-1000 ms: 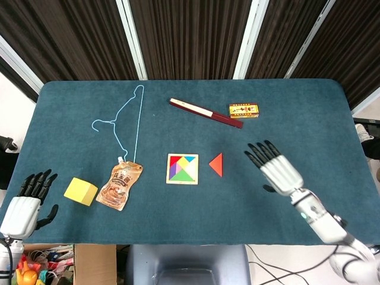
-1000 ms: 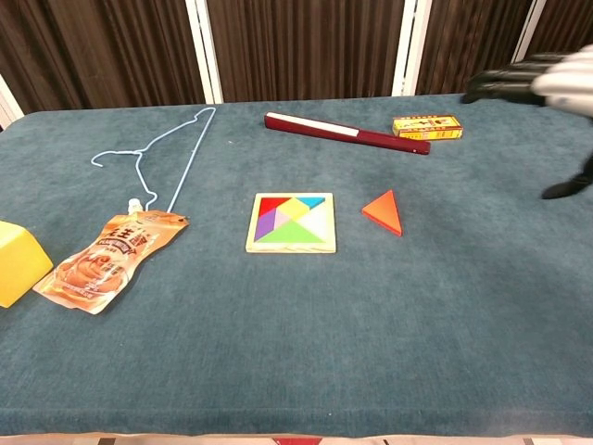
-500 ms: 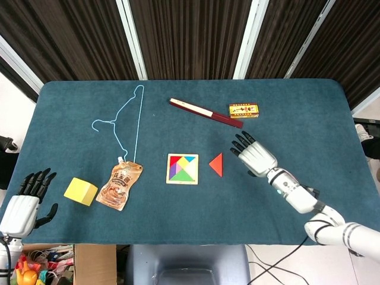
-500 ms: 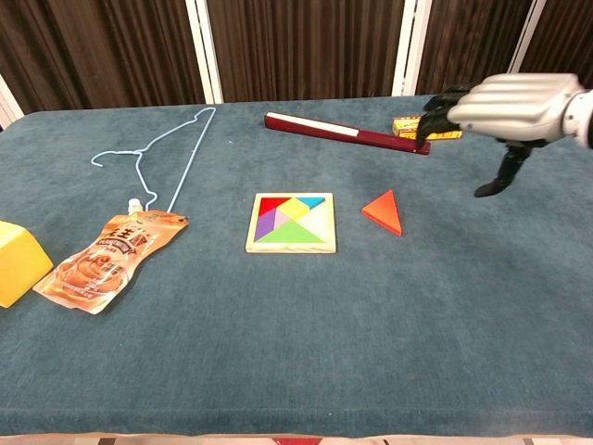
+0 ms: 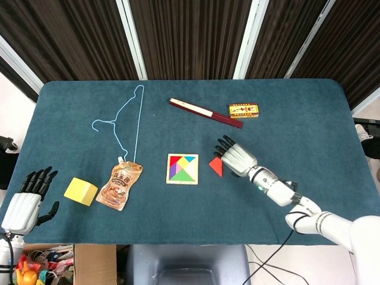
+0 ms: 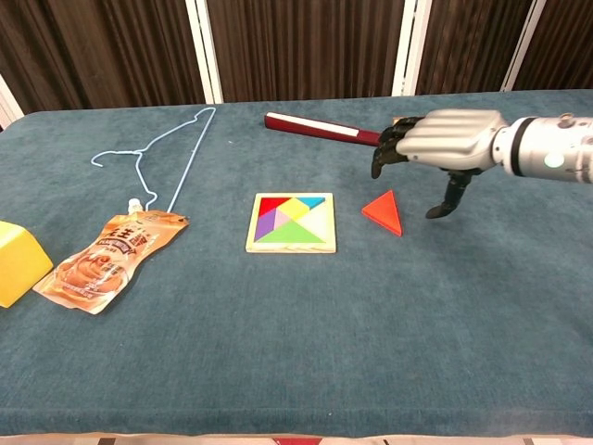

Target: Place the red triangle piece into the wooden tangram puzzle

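Right now the right hand [image 6: 445, 141] hovers just above and behind the flat red triangle piece [image 6: 384, 213], fingers spread with the thumb pointing down, holding nothing. That triangle lies on the blue tablecloth [image 5: 309, 130], just right of the square wooden tangram puzzle [image 6: 291, 222] with its coloured pieces. Over at the near left edge, the left hand [image 5: 25, 202] hovers with fingers apart, empty, near a yellow foam cube [image 5: 81, 191] and an orange drink pouch [image 5: 120, 185].
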You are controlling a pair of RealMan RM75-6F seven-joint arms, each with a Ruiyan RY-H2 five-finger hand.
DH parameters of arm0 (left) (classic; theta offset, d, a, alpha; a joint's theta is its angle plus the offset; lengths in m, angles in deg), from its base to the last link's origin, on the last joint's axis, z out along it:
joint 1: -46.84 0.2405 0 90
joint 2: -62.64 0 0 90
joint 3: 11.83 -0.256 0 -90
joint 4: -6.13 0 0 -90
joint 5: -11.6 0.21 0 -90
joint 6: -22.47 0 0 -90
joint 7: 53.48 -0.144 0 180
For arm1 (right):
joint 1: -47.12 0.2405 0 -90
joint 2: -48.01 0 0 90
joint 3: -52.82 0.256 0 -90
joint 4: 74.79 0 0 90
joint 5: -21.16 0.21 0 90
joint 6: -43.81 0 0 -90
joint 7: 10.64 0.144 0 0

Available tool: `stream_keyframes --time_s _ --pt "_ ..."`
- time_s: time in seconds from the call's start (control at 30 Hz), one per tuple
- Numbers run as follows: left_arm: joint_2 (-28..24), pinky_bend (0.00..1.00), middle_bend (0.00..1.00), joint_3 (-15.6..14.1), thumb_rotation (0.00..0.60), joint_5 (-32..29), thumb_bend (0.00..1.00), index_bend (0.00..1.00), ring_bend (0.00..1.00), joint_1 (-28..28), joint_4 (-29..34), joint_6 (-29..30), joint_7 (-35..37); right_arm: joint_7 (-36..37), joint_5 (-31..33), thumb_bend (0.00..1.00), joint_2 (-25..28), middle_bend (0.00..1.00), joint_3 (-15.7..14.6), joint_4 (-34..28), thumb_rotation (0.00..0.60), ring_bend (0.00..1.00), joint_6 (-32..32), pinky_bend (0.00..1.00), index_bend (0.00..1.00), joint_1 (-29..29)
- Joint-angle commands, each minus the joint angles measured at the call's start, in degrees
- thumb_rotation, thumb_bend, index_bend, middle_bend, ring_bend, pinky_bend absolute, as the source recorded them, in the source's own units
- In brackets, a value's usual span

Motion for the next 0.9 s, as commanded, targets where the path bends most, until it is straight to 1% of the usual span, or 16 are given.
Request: stream_keyframes --time_s 0.03,0.2,0.43,0.9 --pt "-0.06 0.09 0.0 0.02 0.6 -0.08 0.43 0.0 0.0 -0.03 0.04 -0.02 0.08 -0.9 1.06 0.35 -1.74 0.25 0.06 1.66 0.6 0.0 1.1 0.0 0.36 1.13" --pt "-0.31 0.09 0.0 -0.08 0.6 -0.02 0.43 0.0 0.0 0.07 -0.12 0.22 0.76 -1.85 2.34 0.37 -3.5 0.25 0.05 3.23 0.6 0.0 1.84 0.0 0.39 2.03" --pt "-0.63 0.09 0.0 0.04 0.6 -0.14 0.43 0.0 0.0 0.18 -0.08 0.64 1.5 -4.35 4.05 0.42 -5.12 0.25 -0.45 4.85 0.6 0.0 3.19 0.0 0.39 2.89" --pt "-1.03 0.09 0.0 0.01 0.6 -0.05 0.43 0.0 0.0 0.34 -0.1 1.16 2.47 -6.47 6.42 0.42 -6.8 0.25 -0.94 5.48 0.6 0.0 3.9 0.0 0.42 3.76"
